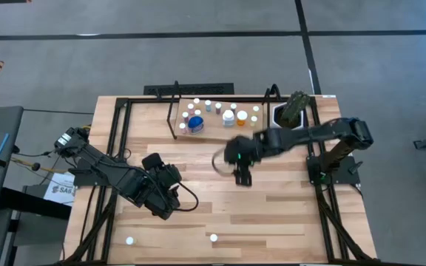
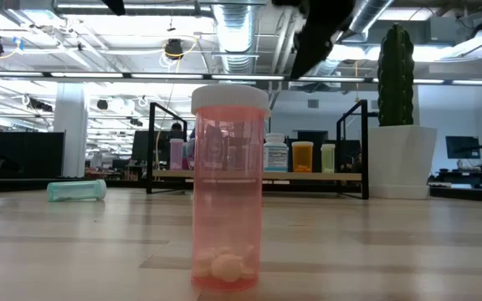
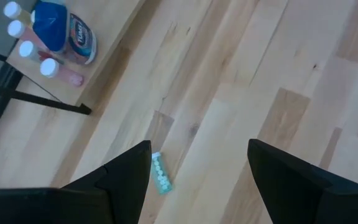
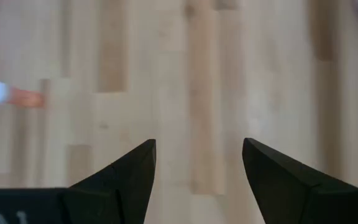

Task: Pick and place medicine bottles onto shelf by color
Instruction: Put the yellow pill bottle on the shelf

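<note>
2 bottles stand apart from the shelf.

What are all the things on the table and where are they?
Shelf: one, black frame with a light wood board, at the table's far edge.
Bottles on the shelf: about a dozen, mostly white-capped, a few orange or pale green, standing in rows.
Blue bottle: one, larger, on the shelf's left part.
Pink bottle: one, clear pink with white cap, upright near the table's front edge, pills inside.
Teal bottle: one, lying on its side on the table.
Cactus: one, green, in a white pot beside the shelf.
Table: one, light wood.
Left pincer: open, empty, above the table's left part.
Right pincer: open, empty, over the table's middle.
</note>
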Controlling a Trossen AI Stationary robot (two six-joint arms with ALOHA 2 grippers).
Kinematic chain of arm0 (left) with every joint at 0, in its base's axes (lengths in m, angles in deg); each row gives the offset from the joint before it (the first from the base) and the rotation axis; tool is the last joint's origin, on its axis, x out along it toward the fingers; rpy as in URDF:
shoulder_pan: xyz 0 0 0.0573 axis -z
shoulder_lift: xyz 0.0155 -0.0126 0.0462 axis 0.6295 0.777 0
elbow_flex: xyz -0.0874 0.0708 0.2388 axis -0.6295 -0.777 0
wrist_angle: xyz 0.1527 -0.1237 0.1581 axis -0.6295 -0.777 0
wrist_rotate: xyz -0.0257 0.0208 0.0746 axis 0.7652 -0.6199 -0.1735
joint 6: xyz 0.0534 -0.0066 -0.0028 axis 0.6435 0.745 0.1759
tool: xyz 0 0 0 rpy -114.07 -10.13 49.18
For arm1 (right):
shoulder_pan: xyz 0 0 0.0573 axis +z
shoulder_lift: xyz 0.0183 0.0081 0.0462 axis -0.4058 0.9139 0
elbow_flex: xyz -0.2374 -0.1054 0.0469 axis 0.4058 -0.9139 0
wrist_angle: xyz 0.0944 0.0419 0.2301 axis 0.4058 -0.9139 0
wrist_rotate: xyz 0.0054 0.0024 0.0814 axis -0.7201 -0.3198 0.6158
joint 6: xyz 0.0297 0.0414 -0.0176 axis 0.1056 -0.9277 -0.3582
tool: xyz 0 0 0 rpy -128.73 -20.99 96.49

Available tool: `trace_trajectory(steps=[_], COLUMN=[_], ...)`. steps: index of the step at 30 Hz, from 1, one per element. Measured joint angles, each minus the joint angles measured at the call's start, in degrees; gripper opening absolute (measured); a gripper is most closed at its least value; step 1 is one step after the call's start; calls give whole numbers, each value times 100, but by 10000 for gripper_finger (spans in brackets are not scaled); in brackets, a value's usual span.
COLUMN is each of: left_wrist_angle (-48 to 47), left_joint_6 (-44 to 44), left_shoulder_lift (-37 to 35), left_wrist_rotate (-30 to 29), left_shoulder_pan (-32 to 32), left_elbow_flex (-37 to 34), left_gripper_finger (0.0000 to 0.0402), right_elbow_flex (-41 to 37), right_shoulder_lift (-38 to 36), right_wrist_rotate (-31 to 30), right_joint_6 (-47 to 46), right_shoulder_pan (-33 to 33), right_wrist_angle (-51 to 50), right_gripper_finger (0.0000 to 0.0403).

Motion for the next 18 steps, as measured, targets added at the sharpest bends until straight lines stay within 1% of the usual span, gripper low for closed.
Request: trace_trajectory(steps=[2,5,9,11,13,16,18], left_wrist_angle=[75,116,84,82,120,133,147], left_joint_6=[-54,-199,-696,-1121,-1686,-2877,-3665], left_shoulder_lift=[0,0,-2,-2,10,37,63], left_wrist_rotate=[117,744,1419,1618,1654,1725,1930], left_shoulder_pan=[0,74,532,838,1163,1624,1884], left_elbow_flex=[0,0,-2,0,-24,-227,-406], left_gripper_finger=[254,254,254,254,254,254,254], right_elbow_flex=[-3,-4,-7,-7,-7,-21,-10], right_shoulder_lift=[6,6,6,6,40,128,152], right_wrist_rotate=[-188,-636,-1410,-1785,-2083,-2407,-2583], right_joint_6=[-316,-904,-1747,-2120,-2481,-2941,-3163], right_shoulder_pan=[431,1042,1829,2172,2460,2805,2976], right_wrist_angle=[131,239,236,239,252,318,378], right_gripper_finger=[261,261,261,261,261,261,261])
